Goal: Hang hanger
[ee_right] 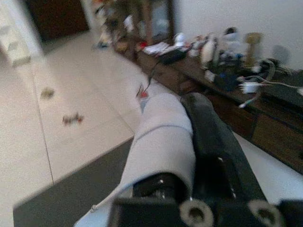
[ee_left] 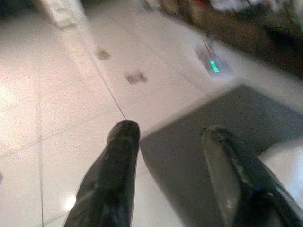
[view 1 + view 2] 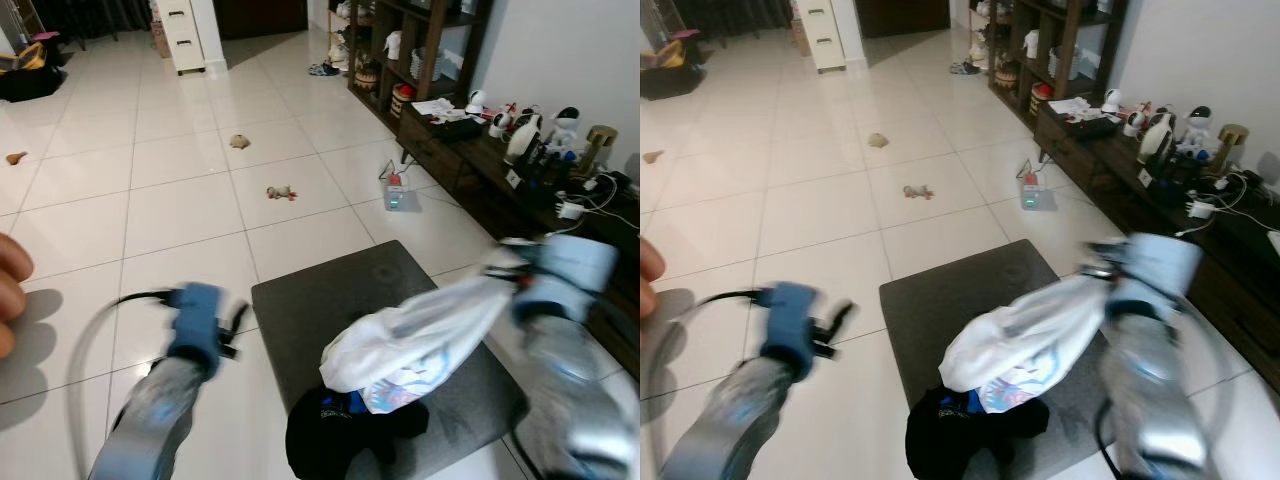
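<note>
My right gripper [image 3: 507, 268] is shut on a white printed garment [image 3: 410, 345], which hangs stretched from it down to a grey low table [image 3: 330, 290]. In the right wrist view the white cloth [image 1: 163, 137] is pinched against the black finger [image 1: 208, 127]. A black and blue garment [image 3: 340, 435] lies bunched at the table's near edge, under the white one. My left gripper [image 3: 235, 325] hovers over the floor just left of the table. In the left wrist view, the left gripper [image 2: 170, 132] is open and holds nothing. I see no hanger.
A large brown rounded object shows at the left edge. A dark cabinet [image 3: 480, 170] crowded with small items runs along the right wall. A power strip [image 3: 397, 195] with a green light and small toys [image 3: 281, 192] lie on the tiled floor. A white drawer unit [image 3: 185, 35] stands far back.
</note>
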Robot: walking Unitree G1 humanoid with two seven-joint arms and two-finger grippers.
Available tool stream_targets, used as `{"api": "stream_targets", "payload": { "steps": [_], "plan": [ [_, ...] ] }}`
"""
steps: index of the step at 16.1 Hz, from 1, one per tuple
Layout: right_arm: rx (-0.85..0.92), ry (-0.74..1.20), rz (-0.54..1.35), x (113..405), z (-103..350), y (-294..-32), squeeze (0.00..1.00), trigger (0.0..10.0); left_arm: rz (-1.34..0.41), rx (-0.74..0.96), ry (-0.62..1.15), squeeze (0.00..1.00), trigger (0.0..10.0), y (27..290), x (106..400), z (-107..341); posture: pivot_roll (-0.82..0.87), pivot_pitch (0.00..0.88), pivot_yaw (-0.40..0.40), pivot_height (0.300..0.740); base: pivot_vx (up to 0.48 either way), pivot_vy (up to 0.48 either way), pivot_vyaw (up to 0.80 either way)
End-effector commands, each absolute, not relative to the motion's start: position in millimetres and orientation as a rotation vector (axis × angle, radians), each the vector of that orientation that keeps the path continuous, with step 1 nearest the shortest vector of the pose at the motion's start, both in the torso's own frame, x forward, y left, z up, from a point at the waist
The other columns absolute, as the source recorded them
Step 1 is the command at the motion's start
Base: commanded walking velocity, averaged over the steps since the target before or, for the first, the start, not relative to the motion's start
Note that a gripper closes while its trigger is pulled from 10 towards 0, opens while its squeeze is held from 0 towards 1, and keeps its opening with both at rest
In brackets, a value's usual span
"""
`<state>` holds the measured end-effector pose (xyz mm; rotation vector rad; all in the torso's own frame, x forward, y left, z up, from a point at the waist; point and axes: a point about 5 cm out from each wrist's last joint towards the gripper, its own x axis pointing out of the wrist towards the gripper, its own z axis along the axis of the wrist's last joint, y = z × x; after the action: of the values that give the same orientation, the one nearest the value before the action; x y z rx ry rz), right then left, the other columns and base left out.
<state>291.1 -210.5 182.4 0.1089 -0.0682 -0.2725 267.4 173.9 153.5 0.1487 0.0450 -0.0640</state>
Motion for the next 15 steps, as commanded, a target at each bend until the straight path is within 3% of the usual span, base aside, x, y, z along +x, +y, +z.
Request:
{"api": "stream_targets", "payload": {
  "steps": [1,5,8,14,15],
  "plan": [
    [0.138,-0.16,-0.258,282,199,-211,0.0,0.0,0.003,0.183,-0.072,0.0,10.0,181,259,167,-0.04,0.09,-0.012,0.74,0.0,0.0,0.0],
    [0.114,0.009,-0.2,273,151,-199,0.0,0.0,0.232,0.22,-0.115,0.0,10.0,208,236,160,-0.02,0.077,-0.004,0.74,0.0,0.0,0.0],
    [0.089,0.073,-0.188,271,128,-194,0.0,0.0,0.308,0.28,-0.081,0.0,10.0,232,219,146,-0.02,0.047,0.002,0.74,0.0,0.0,0.0],
    [0.079,0.13,-0.22,261,99,-202,0.0,0.0,0.248,0.315,-0.053,0.0,10.0,224,213,124,-0.02,0.0,0.007,0.74,0.0,0.0,0.0],
    [0.081,0.131,-0.217,261,98,-200,0.0,10.0,0.244,0.313,-0.058,0.0,10.0,223,214,124,-0.02,0.0,0.007,0.74,0.0,0.0,0.0]
  ]
}}
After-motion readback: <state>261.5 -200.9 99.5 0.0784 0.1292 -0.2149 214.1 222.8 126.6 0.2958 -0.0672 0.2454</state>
